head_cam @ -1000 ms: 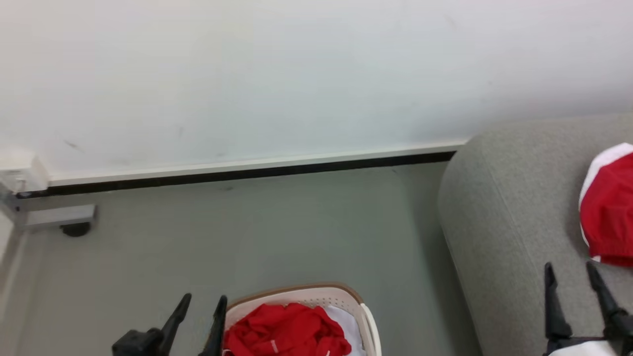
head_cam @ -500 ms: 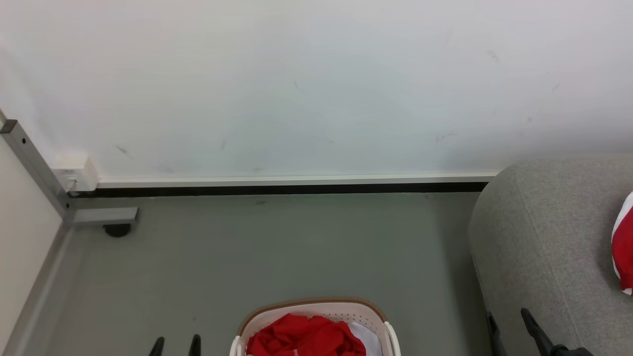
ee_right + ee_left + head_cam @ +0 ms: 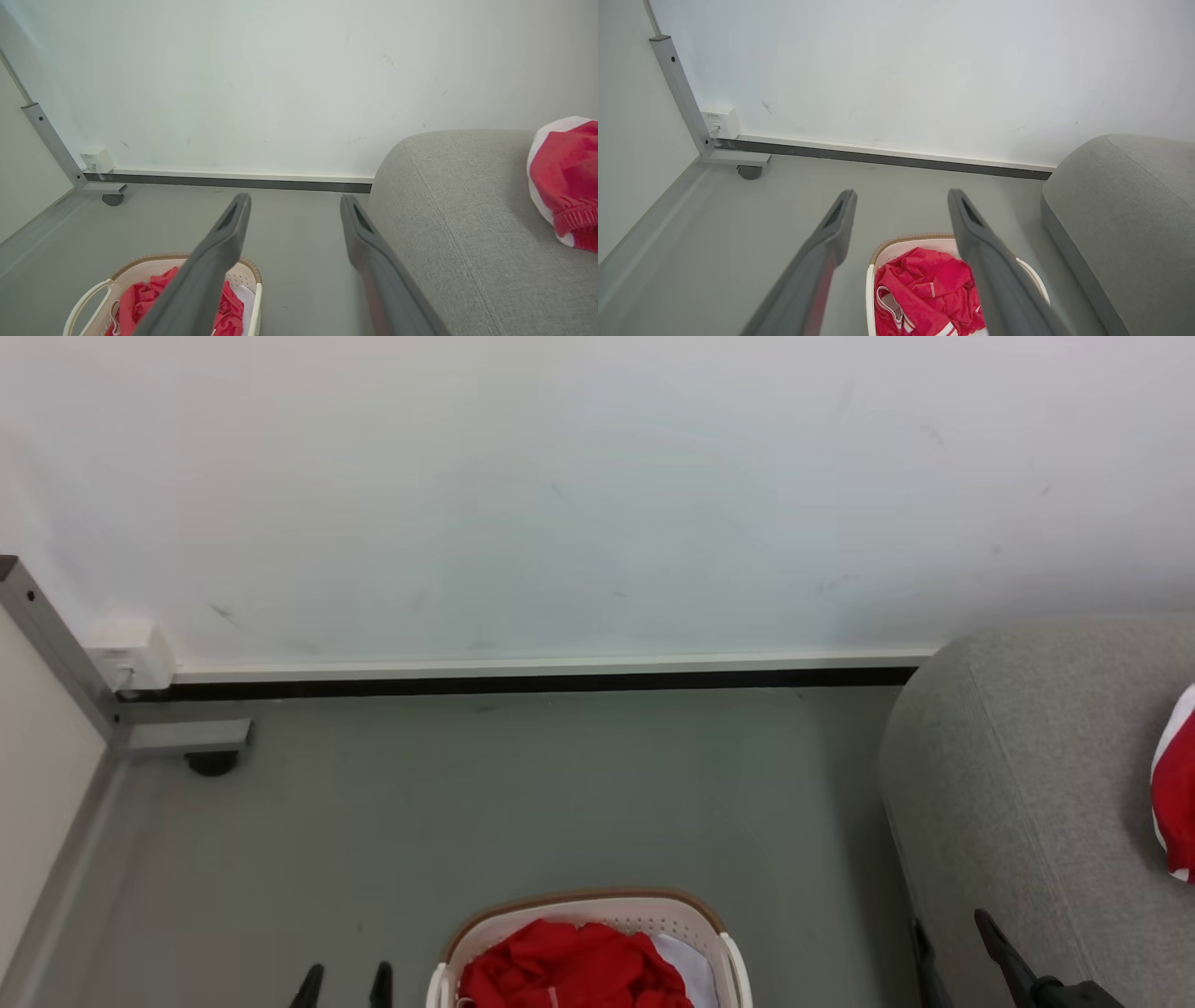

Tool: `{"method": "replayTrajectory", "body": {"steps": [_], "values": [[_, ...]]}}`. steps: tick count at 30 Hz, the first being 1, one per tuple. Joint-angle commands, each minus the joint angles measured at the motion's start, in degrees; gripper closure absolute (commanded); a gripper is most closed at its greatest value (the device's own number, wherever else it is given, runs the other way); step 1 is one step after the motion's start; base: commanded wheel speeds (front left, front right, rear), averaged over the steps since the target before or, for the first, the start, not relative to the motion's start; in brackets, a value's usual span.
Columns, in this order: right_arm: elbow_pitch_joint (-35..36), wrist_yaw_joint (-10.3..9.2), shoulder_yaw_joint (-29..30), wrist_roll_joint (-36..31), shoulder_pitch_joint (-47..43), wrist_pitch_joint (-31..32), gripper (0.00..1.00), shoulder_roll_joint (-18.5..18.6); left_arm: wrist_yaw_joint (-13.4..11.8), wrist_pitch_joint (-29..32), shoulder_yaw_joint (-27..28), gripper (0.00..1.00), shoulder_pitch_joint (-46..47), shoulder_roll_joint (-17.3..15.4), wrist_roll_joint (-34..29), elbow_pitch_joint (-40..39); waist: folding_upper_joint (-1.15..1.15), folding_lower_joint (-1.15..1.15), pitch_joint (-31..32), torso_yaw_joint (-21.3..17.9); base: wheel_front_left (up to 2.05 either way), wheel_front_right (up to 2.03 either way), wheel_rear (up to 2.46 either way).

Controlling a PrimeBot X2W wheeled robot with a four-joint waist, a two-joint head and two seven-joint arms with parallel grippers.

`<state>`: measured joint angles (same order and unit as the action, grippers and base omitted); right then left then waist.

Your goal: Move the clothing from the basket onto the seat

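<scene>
Left wrist view looks down on the clothing [image 3: 924, 289], a crumpled red heap with white striped trim lying inside the basket [image 3: 908, 239]. It looks soft, light and floppy, so it should bunch under a pinch and trail loose ends. Nothing about it seems fragile, though a thin fold could slip free. The best hold, I judge, is a thick raised ridge near the middle of the heap. The bite should go deep enough to gather several layers and stay clear of the pale white pad [image 3: 686, 961] tucked against the basket's right wall. Another red garment [image 3: 567, 177] already lies on the seat [image 3: 458, 210], well to the right of the basket.

The left gripper [image 3: 901, 196] is spread wide and empty. In the head view it sits just left of the basket, touching nothing. The right gripper [image 3: 295, 200] is likewise spread wide and empty. It is held to the right of the basket, by the seat's rounded arm, with no cloth between its fingers.
</scene>
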<state>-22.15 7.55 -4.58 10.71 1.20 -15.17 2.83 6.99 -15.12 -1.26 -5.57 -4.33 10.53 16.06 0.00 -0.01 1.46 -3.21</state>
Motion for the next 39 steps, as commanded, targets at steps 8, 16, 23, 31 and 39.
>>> {"method": "replayTrajectory", "body": {"steps": [8, 16, 23, 31, 39], "values": [[1.42, -0.12, -0.32, 0.69, 3.45, 0.03, 0.00, 0.12, 0.45, -0.04, -7.19, 0.00, 9.17, -1.54, -4.73, 5.63, 0.00, 0.01, -7.24, -4.12, 0.00, 0.00, 0.00], [5.25, -0.12, -1.86, 1.62, 8.81, 0.03, 0.00, 0.10, 0.41, 0.53, -19.06, 0.00, 25.24, -4.99, -7.49, 17.75, 0.00, 0.01, -20.04, -8.70, 0.00, 0.00, 0.00], [10.46, -0.12, -2.08, 2.55, 13.40, 0.03, 0.00, 0.08, 0.42, 2.68, -27.99, 0.00, 37.94, -6.88, -8.20, 27.90, 0.00, 0.01, -31.52, -10.87, 0.00, 0.00, 0.00], [15.65, -0.13, -2.34, 2.92, 16.97, 0.03, 0.00, 0.08, 0.43, 5.19, -35.02, 0.00, 49.37, -6.77, -7.92, 38.60, 0.00, 0.01, -41.26, -11.13, 0.00, 0.00, 0.00], [20.48, -0.13, -3.06, 3.46, 17.64, 0.03, 0.00, 0.08, 0.01, 6.63, -35.34, 0.00, 56.57, -7.73, -7.40, 47.61, 0.00, 0.01, -47.28, -11.86, 0.00, 0.00, 0.00]]}}
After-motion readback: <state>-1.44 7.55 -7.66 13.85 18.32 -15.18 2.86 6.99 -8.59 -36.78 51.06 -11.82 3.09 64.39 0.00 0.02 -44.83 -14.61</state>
